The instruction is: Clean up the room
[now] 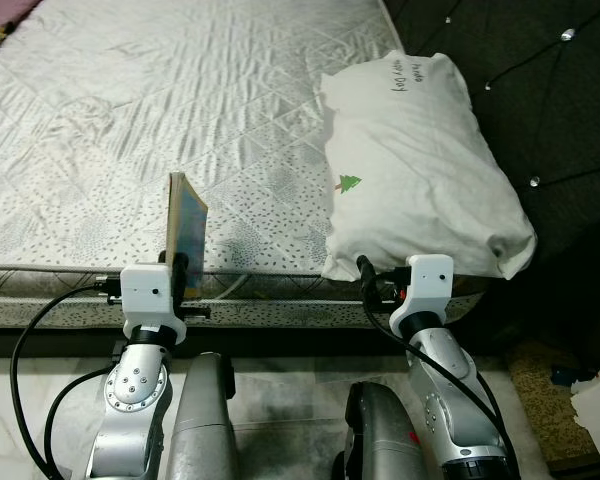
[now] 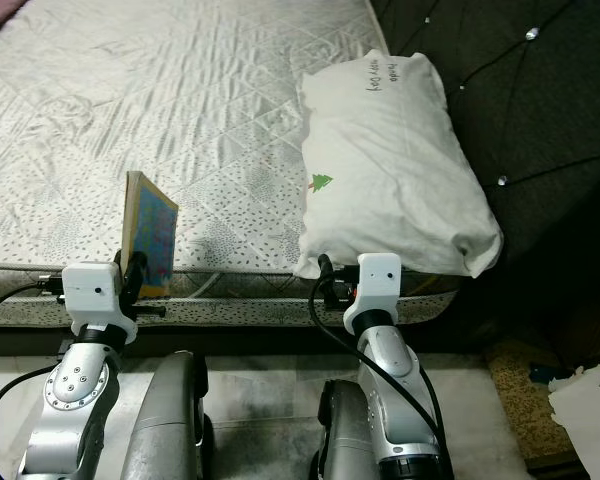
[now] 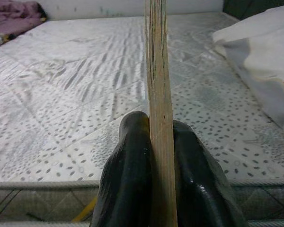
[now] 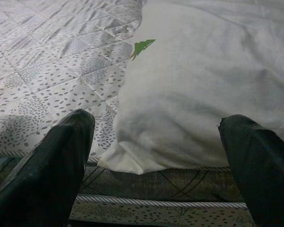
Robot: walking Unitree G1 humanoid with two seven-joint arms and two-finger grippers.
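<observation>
While left pincer [image 3: 158,165] clamps flat book [image 1: 186,229] | quilted mattress [image 1: 180,110] | soft pillow [image 1: 420,170]

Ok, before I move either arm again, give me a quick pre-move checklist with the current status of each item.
1. Left gripper grip on the book: ok, jaws clamped on its lower edge, book upright.
2. Book clear of the mattress: ok; it is held up at the near edge, not touching.
3. Right gripper free: ok, jaws wide open, nothing between them.
4. Right gripper lined up on the pillow: ok, the near end sits between the open fingers' line.
5. Pillow seated on the bed: not ok, its near corner overhangs the mattress edge.
6. Floor at right: not ok, torn paper lies there.
</observation>
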